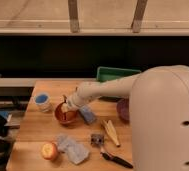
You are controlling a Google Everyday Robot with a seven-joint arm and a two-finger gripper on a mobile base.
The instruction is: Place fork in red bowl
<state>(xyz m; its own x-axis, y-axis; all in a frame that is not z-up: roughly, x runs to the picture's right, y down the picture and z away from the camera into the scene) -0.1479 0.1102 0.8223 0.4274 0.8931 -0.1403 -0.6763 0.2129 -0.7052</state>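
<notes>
Fork: not clearly visible; a thin dark sliver [64, 100] rises at the bowl's far rim, perhaps it.
Red bowl [66, 115]: on the table, left of centre.
End effector [69, 106]: low over the bowl; grip state, cannot tell.
Progress: judged at or near release; whether letting go remains, cannot tell; withdrawing remains.
Table [33, 135]: pale wood, carrying a white cup [42, 101], apple [49, 150], black-handled utensil [115, 159], green bin [113, 74].
Room: dark wall behind, pale rails above.
</notes>
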